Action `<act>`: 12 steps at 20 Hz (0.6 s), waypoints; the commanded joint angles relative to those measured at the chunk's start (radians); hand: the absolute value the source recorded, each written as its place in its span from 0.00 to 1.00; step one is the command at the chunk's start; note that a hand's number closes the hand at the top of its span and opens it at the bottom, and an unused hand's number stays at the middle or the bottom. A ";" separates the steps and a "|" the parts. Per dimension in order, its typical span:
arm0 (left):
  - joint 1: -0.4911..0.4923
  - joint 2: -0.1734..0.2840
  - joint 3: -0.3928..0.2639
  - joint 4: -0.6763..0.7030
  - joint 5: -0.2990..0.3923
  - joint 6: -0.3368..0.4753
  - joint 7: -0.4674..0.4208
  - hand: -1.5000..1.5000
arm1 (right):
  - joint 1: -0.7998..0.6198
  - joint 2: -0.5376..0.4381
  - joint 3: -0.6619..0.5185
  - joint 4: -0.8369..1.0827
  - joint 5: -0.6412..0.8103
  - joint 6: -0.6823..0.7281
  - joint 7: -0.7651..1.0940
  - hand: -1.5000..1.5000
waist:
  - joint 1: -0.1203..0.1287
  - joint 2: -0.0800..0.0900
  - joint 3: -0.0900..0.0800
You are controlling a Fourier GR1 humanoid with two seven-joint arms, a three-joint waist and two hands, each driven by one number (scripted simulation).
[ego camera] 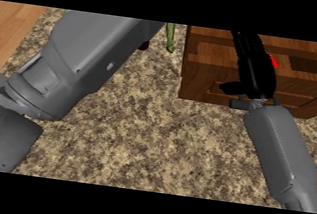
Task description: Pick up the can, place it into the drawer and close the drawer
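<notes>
A wooden drawer unit (200, 69) stands on the speckled rug at the upper right, with the drawer's inside open to view from above. My right hand (254, 66) stretches over it from the lower right. A small red patch of the can (274, 62) peeks out at the hand's right side, above the drawer's inside. The hand hides the rest of the can, so I cannot tell whether it is held. My left forearm (85, 64) runs from the lower left to the top edge, where its hand is cut off.
A thin green object (170, 37) and a dark purple one (144, 44) sit at the top, between the left forearm and the drawer unit. Wooden floor (4, 28) shows past the rug's left edge. Bare rug (157, 139) lies between the arms.
</notes>
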 commanded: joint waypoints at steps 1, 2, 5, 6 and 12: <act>0.020 0.037 -0.008 -0.052 -0.010 -0.016 0.057 0.00 | -0.061 0.065 -0.016 0.173 0.074 -0.176 0.017 0.00 | 0.025 -0.005 0.000; 0.042 0.061 -0.019 -0.085 -0.018 -0.023 0.071 0.00 | -0.082 -0.004 -0.069 0.194 0.025 -0.155 -0.034 0.00 | 0.030 -0.009 0.000; 0.056 0.070 -0.016 -0.096 -0.020 -0.054 0.080 0.00 | -0.193 -0.004 -0.096 0.311 0.045 -0.219 -0.042 0.00 | 0.032 0.003 0.000; 0.088 0.055 -0.038 -0.122 -0.039 -0.015 0.094 0.00 | -0.218 0.016 -0.094 0.335 0.060 -0.220 -0.007 0.00 | 0.037 -0.005 0.000; 0.151 0.097 -0.043 -0.223 -0.044 -0.032 0.113 0.00 | -0.366 0.002 -0.137 0.489 0.064 -0.274 -0.024 0.00 | 0.060 0.001 0.000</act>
